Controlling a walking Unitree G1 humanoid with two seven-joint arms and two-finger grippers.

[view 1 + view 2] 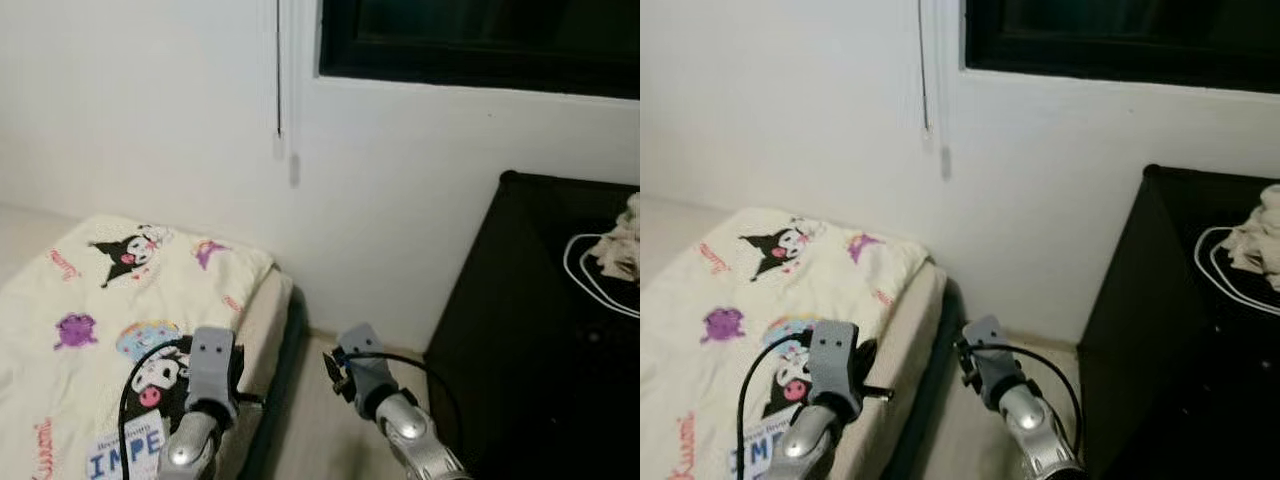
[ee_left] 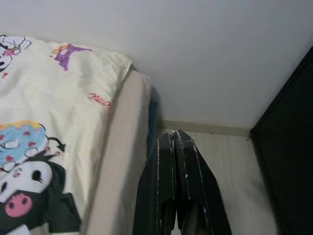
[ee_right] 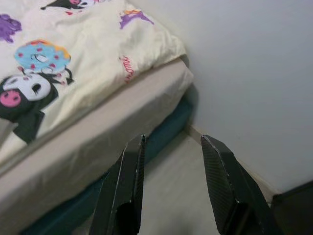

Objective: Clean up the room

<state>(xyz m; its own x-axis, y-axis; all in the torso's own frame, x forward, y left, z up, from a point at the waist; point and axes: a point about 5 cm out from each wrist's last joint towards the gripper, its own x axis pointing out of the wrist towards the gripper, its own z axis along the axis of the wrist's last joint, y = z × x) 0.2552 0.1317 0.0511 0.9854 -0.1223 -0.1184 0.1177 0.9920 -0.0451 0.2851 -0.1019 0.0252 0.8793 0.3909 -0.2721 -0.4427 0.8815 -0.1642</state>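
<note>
A bed with a cream blanket (image 1: 110,300) printed with cartoon figures lies at the left, its corner against the white wall. A black cabinet (image 1: 520,330) stands at the right, with a crumpled pale cloth (image 1: 622,245) and a looped white cable (image 1: 585,270) on its top. My left arm (image 1: 205,400) is low over the bed's edge, and its gripper (image 2: 175,134) is shut with nothing in it. My right arm (image 1: 385,410) hangs above the floor strip between bed and cabinet; its gripper (image 3: 173,139) is open and holds nothing.
A narrow strip of pale floor (image 1: 320,420) runs between the mattress side (image 1: 262,320) and the cabinet up to the wall. A dark window (image 1: 480,40) sits high on the wall, and a thin blind cord (image 1: 279,90) hangs left of it.
</note>
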